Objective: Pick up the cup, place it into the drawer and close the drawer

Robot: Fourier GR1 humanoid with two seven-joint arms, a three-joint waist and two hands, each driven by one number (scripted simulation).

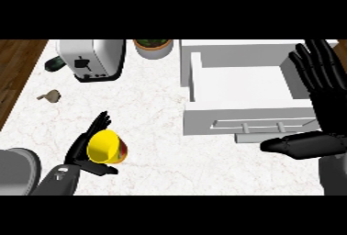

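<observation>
Cup (106,147) sits on the counter within the open left robot hand (86,149); right robot hand (318,92) spread beside the open drawer (244,94)

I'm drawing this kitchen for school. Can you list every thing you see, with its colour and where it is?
cup: one, yellow, lower left of counter, within open left hand
drawer: one, white, open, upper right
drawer handle: one, grey, on drawer front
toaster: one, silver, top left
potted plant: one, green in pale pot, top centre
small object: one, tan, left edge
counter: one, white marble
left hand: one, black, open round cup
right hand: one, black, open beside drawer
</observation>
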